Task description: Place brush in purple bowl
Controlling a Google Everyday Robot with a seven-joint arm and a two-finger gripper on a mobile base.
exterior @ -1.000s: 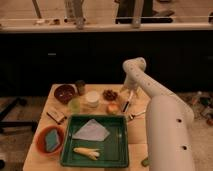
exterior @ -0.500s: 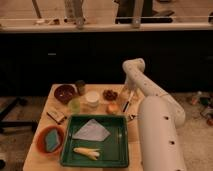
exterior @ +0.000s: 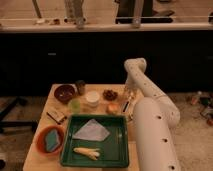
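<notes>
My arm (exterior: 152, 132) fills the lower right of the frame. The thick white forearm rises from the bottom edge and bends at an elbow above the far side of the table (exterior: 37, 159). From there a slimmer link slants down to my gripper (exterior: 128, 100), which hangs at the table's right edge, right of centre. I cannot tell whether my jaws stand open or closed, or whether they hold anything.

The brush (exterior: 125, 106) shows only as a slim dark streak just beside my gripper, between it and a small orange object (exterior: 114, 107). Its pale head cannot be made out. Its long axis runs nearly up-and-down in the frame, leaning slightly; which end points away is unclear.

Farther off, at the table's upper left, stands the purple bowl (exterior: 64, 93), dark and glossy, well apart from the brush.
</notes>
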